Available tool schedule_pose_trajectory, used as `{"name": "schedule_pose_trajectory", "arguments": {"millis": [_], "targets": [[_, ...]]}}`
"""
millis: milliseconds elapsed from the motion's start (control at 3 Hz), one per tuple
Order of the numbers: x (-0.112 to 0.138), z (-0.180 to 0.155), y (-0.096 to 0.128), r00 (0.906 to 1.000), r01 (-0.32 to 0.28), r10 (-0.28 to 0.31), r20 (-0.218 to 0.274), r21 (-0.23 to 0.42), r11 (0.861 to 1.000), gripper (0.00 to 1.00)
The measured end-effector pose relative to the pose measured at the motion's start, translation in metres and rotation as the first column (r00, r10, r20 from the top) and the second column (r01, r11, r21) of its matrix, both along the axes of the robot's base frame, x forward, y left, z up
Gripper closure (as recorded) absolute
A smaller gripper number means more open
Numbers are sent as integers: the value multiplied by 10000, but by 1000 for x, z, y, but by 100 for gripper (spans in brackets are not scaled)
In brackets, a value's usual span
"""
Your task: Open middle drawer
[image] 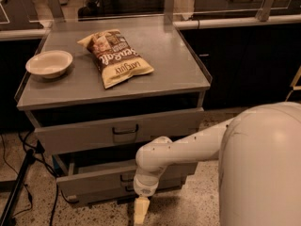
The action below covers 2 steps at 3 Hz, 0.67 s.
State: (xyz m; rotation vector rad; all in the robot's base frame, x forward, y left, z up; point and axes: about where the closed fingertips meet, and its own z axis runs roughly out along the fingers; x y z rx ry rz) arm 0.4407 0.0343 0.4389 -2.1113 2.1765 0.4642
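A white bowl and a snack bag are laid apart on the grey cabinet top; the gripper is seen low, near the floor.

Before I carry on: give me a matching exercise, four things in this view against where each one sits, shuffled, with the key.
1 bowl
2 chip bag
3 middle drawer
4 gripper

A low in front of the cabinet, near the floor
B cabinet top, left side
C under the top drawer, partly behind the arm
D cabinet top, centre

Pairs: 1-B, 2-D, 3-C, 4-A
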Motion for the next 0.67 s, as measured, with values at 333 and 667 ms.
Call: {"name": "schedule_pose_trajectory", "arguments": {"millis": [333, 667], "targets": [[19, 0, 4, 10000, 23, -23, 58, -38, 10000, 0], [35, -5, 14, 10000, -50, 50, 27, -73, 10000, 0]]}}
